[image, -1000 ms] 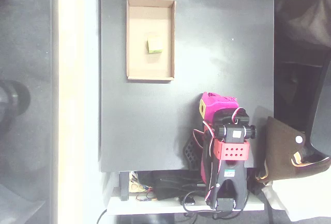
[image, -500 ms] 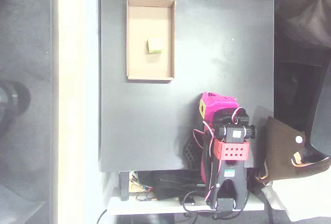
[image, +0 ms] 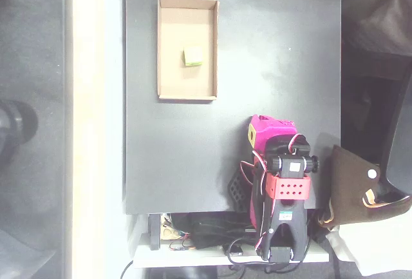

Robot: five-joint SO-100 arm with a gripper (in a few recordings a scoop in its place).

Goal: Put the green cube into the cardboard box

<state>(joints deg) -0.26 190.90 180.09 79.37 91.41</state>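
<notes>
Cube point(image: 192, 57) sitting inside box point(image: 187, 1).
Gripper point(image: 257, 131) folded back near table's lower edge, well apart; jaw state unreadable.

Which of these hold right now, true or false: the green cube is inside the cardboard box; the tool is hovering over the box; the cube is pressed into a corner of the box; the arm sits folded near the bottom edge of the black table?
1. The green cube lies inside the cardboard box. True.
2. The tool is hovering over the box. False: in the overhead view it is well away from the box, down and to the right, drawn back with the arm.
3. The cube is pressed into a corner of the box. False: it rests near the middle of the floor, apart from all four walls.
4. The arm sits folded near the bottom edge of the black table. True.
</notes>
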